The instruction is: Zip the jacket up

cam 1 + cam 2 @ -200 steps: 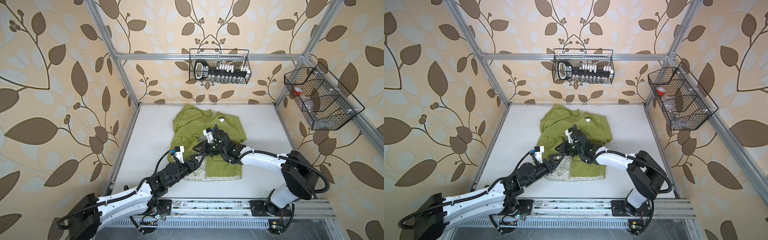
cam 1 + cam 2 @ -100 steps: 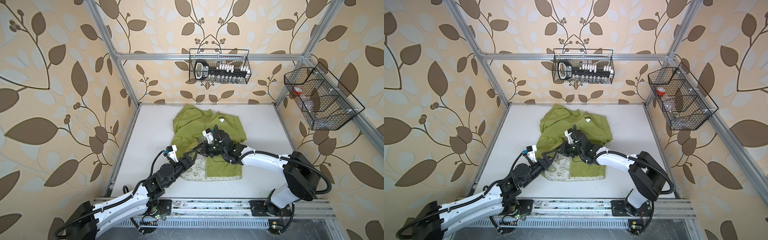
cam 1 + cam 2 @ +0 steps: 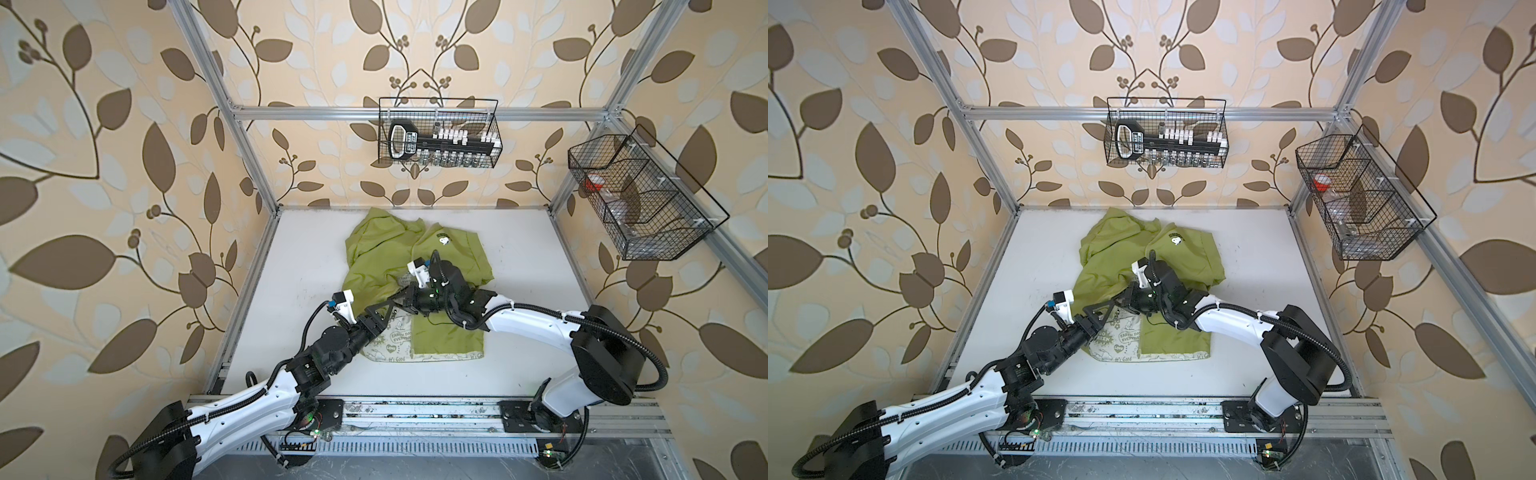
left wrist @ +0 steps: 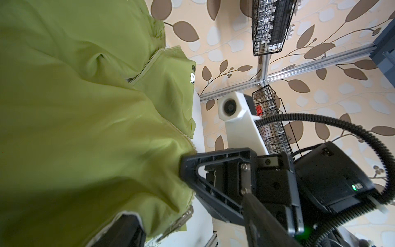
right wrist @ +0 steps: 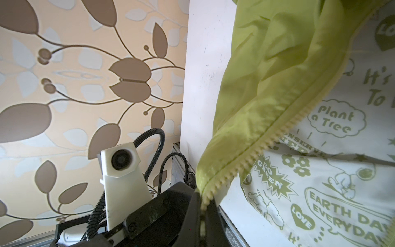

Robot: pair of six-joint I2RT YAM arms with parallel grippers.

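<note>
Left gripper (image 3: 392,309) (image 3: 1111,313) still at the jacket (image 3: 374,257) (image 3: 1108,257); right gripper (image 3: 405,293) (image 3: 1124,299) holds on.
In both top views the left tips still sit just beside the right jaws; the jacket lies spread under both. Left wrist view: left jaws part-open, cloth draped over one finger (image 4: 124,231). Right wrist view: right jaws pinch the zipper edge (image 5: 277,132) tight.

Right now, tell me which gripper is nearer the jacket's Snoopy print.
Right. The right gripper pinches the zipper edge short of the Snoopy print; the left gripper sits farther toward the hem.
</note>
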